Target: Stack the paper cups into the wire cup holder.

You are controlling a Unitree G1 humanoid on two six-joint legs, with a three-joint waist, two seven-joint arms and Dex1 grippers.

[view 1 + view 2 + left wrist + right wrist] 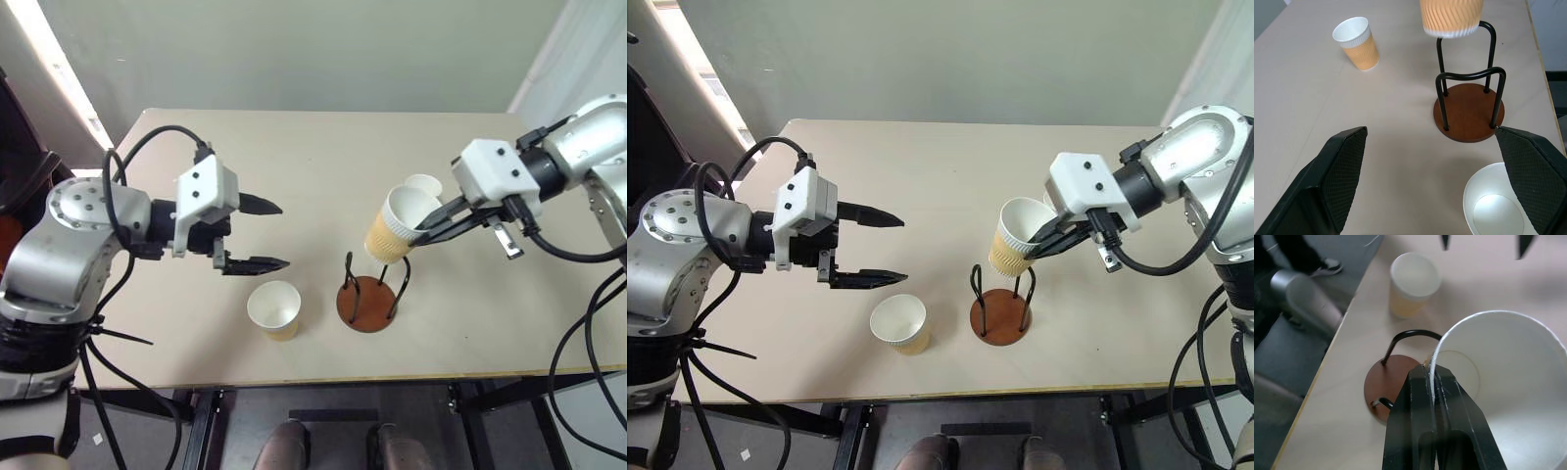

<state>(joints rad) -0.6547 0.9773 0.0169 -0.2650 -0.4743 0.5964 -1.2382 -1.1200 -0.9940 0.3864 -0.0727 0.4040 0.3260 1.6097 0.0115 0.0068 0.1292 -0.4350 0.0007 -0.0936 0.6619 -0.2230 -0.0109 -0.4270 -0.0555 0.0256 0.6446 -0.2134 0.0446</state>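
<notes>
A: What was hidden or cut off?

B: One paper cup, the far cup (425, 183), stood on the table (294, 157) behind the right gripper (419, 231) and the cup it carried, so just its white rim and a bit of the inside could be seen from the head views. In the left wrist view the held cup (1451, 17) ran off the frame edge, with its ribbed lower wall and base showing. The near cup (1493, 208) was likewise cut by that view's edge.

A: And the containers?

B: The wire cup holder (369, 291) stood near the table's front edge, its brown disc base bare and nothing inside the black loops. The held cup looked empty, white inside. The near cup (274, 309) stood upright just left of the holder, apart from it, mouth up and empty.

A: How were the arms posed?

B: The right gripper reached in from the right, pointing left and downward, its two black fingers (1420, 416) pinched tight on the rim of the held cup (397, 225), one finger inside the wall and one outside. That cup hung tilted in the air above the holder, its base just above the loop tops. The left gripper (257, 235) hovered over the table left of the near cup, fingers spread wide apart and holding nothing, pointing toward the holder.
</notes>
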